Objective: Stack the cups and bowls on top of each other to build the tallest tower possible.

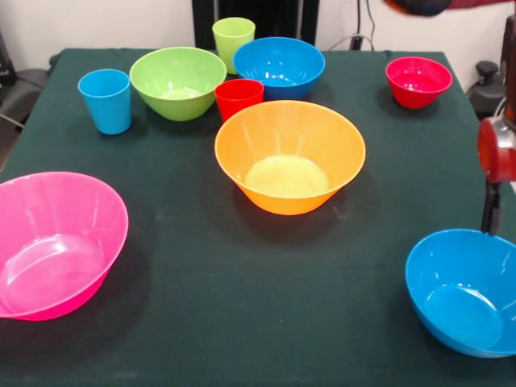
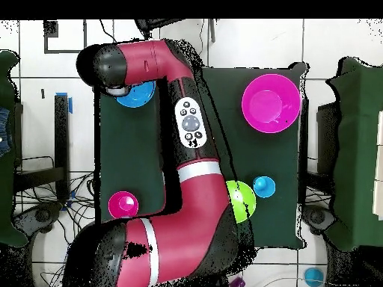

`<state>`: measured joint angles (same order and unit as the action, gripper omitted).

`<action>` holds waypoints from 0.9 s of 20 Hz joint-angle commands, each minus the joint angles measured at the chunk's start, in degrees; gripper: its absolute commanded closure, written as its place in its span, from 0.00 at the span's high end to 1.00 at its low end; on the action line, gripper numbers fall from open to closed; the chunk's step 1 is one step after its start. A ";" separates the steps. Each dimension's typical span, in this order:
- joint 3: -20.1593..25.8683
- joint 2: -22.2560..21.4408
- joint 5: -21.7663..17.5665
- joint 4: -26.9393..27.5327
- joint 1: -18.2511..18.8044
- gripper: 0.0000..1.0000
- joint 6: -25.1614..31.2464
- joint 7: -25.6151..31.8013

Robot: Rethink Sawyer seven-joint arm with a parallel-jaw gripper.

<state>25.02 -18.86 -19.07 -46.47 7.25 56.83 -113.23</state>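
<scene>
The gripper [image 1: 490, 211] is hanging at the near blue bowl's [image 1: 466, 292] twelve-o'clock rim; its opening cannot be told. The orange bowl [image 1: 289, 156] is standing toward ten o'clock.

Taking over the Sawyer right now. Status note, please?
End effector: hangs by the rim of the lower-right blue bowl; open or shut unclear.
Standing separately on the table: orange bowl, pink bowl, green bowl, back blue bowl, small red bowl, light blue cup, red cup, green cup.
Done: nothing stacked.
Left: the whole tower.
</scene>
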 commanded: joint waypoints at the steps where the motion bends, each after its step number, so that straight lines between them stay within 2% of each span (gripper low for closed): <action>1: -0.19 -1.53 -2.39 -4.85 -0.84 1.00 6.46 10.85; 8: -0.13 -2.56 -2.31 -7.69 0.21 1.00 4.47 10.98; 18: 0.19 -1.82 -3.42 -6.38 1.60 1.00 5.27 14.66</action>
<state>25.02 -21.89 -19.08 -47.64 7.53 57.29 -113.23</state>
